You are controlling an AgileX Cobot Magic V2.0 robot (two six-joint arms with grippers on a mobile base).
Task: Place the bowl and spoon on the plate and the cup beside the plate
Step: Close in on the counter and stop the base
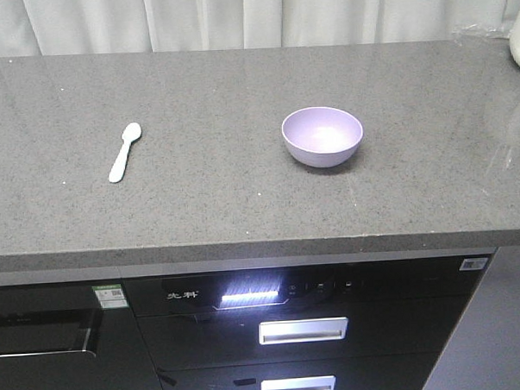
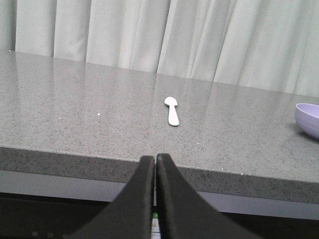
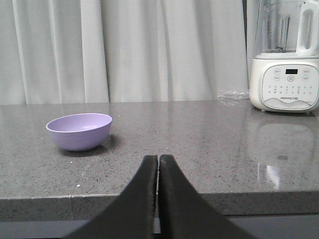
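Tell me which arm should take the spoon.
Left. The spoon lies almost straight ahead of the left gripper, which is shut. The right gripper, also shut, has the bowl in its view and no spoon.

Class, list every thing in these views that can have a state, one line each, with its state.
bowl: upright, empty, on the counter.
spoon: lying flat on the counter, apart from the bowl.
left gripper: jaws shut, holding nothing.
right gripper: jaws shut, holding nothing.
blender: upright, jug seated on its base.
drawers: closed.
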